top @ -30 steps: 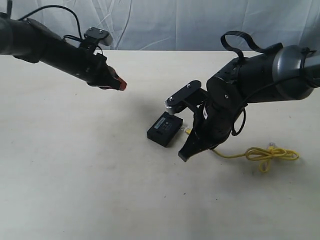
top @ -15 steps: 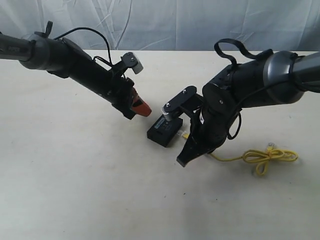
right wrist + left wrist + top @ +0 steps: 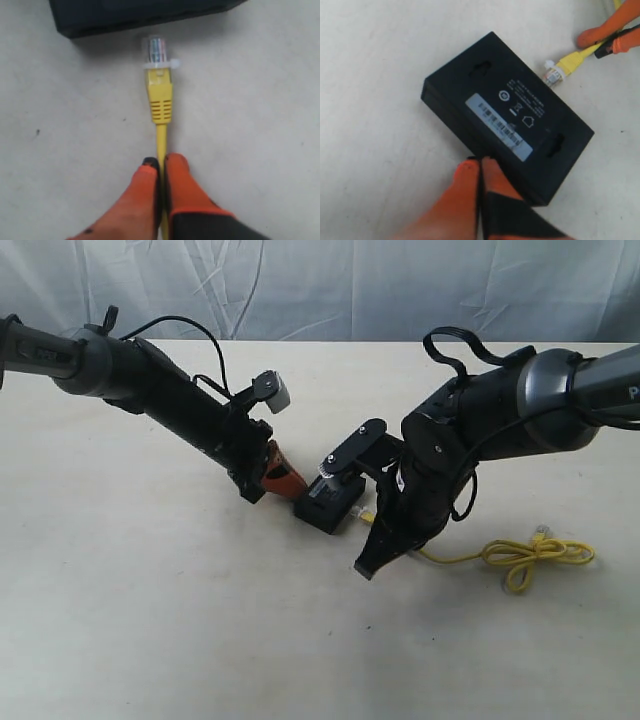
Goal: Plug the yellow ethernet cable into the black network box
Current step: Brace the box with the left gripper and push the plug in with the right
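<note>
The black network box (image 3: 330, 502) lies flat mid-table, label up (image 3: 506, 116). My left gripper (image 3: 480, 160) is shut with nothing in it, its orange tips pressed against the box's side edge (image 3: 290, 482). My right gripper (image 3: 161, 161) is shut on the yellow ethernet cable (image 3: 161, 107) a short way behind its plug. The clear plug (image 3: 155, 50) points at the box's side (image 3: 130, 17) with a small gap between them. The plug also shows beside the box (image 3: 555, 74). The rest of the cable trails right into a loose loop (image 3: 535, 557).
A pale tabletop (image 3: 150, 620) spreads around the box. A wrinkled white backdrop (image 3: 330, 285) hangs behind. The right arm's dark body (image 3: 470, 440) looms over the cable between box and loop.
My left arm has swung down and right from the far left until its shut tips reach the box. The right gripper with the cable has edged slightly toward the box.
</note>
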Controlling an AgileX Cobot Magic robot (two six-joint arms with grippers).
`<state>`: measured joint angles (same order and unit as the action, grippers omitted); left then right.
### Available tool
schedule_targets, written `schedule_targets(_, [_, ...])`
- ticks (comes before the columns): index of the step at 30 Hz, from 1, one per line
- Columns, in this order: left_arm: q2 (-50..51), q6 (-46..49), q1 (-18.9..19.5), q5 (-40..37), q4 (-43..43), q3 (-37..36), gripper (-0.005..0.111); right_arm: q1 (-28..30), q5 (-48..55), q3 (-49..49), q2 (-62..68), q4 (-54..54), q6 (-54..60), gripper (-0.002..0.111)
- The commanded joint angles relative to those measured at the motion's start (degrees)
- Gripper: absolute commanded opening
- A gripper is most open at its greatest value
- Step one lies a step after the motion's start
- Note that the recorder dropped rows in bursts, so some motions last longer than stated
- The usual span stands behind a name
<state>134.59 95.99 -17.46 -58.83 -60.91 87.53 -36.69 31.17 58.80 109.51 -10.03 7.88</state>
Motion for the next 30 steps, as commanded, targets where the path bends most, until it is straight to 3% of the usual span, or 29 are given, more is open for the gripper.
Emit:
schedule_targets(1, [0.1,0.5,-0.3,0.0,-1.7,0.4,0.0,0.0,-1.1,-0.1,0.0,0.1,2.8,-0.001])
schedule_targets(30, [0.1,0.5,-0.3,0.1,-1.7,0.4,0.0,0.0,-2.5,-0.1,1.7,-2.8,4.8,-0.001])
